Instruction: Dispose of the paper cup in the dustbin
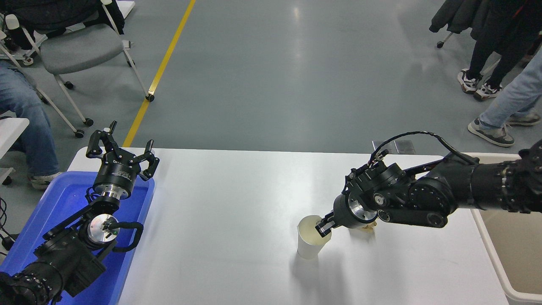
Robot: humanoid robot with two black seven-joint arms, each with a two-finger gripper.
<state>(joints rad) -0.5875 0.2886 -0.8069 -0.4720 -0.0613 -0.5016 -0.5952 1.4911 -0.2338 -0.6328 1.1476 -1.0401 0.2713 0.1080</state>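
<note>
A white table (237, 203) stands on a grey floor with a yellow line (161, 72). The dustbin (508, 237) is cut off at right. The right gripper (326, 226) pinches the upright paper cup's (311, 237) rim, half hiding something tan behind. The left gripper (123, 148), fingers spread, hangs over a blue tray (51, 212).

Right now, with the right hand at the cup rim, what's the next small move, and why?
Probably lift straight up. The right hand has one finger inside the small white paper cup, which stands upright on the white table; the grip is closed on the rim. The large beige plastic dustbin sits to its right, rim above the tabletop.
</note>
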